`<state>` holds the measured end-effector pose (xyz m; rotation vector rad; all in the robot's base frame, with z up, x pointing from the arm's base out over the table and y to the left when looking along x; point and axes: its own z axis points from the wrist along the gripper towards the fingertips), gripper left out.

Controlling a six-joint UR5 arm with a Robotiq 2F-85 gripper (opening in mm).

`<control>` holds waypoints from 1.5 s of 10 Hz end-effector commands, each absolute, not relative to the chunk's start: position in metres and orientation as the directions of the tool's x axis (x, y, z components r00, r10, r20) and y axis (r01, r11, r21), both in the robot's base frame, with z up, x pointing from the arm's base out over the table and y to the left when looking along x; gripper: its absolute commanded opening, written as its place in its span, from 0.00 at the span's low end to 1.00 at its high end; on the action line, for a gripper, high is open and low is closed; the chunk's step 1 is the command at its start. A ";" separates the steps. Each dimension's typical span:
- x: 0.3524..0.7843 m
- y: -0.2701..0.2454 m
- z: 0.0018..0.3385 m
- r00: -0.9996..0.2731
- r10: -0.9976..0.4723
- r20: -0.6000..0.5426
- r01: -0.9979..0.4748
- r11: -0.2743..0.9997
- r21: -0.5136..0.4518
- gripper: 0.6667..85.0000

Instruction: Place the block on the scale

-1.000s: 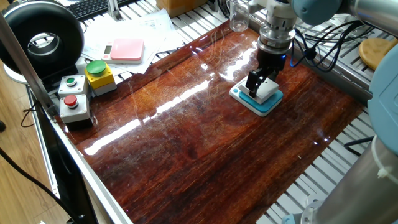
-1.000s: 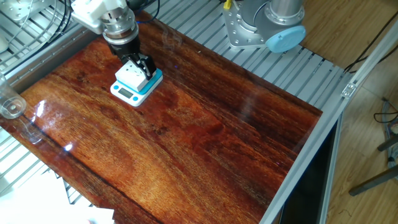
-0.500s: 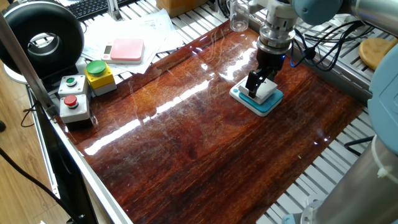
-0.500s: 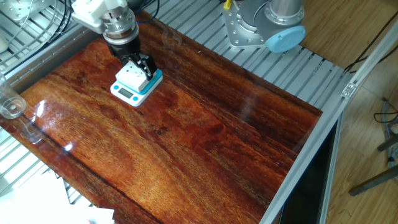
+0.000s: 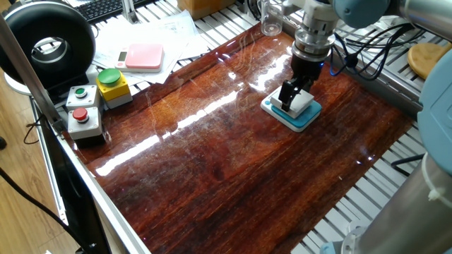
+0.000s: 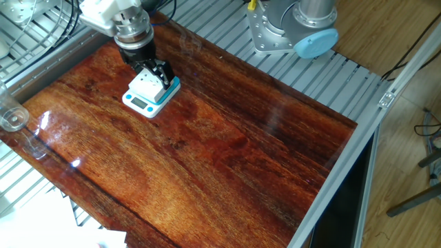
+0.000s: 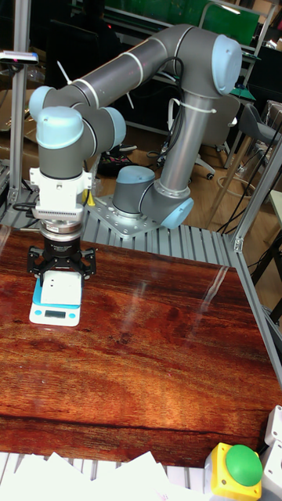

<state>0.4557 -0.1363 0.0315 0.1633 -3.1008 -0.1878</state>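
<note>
The white block [image 5: 304, 104] lies flat on the teal-topped scale [image 5: 299, 121] toward the back of the wooden table. My gripper [image 5: 298, 97] comes straight down over it, a black finger against each side of the block. In the other fixed view the block [image 6: 144, 85] covers most of the scale [image 6: 140, 104], whose white display edge sticks out in front, and the gripper [image 6: 151, 76] holds the block from above. The tall fixed view shows the block [image 7: 59, 288] between the fingertips of the gripper [image 7: 60, 282], resting on the scale [image 7: 54, 315].
A pink-topped scale [image 5: 144, 56] lies on papers at the back left. A grey button box [image 5: 83, 113] and a yellow box with a green button [image 5: 111, 85] stand at the left edge. A clear glass [image 5: 271, 17] stands behind the gripper. The arm's base [image 6: 296, 27] sits beside the table.
</note>
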 end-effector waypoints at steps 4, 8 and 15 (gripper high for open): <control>0.457 -0.135 0.031 -0.992 -0.124 0.012 -0.121 0.982 0.142 0.66; 0.455 -0.138 0.032 -0.988 -0.154 0.017 -0.150 0.979 0.141 0.75; 0.456 -0.144 0.030 -0.978 -0.207 0.012 -0.204 0.971 0.124 0.93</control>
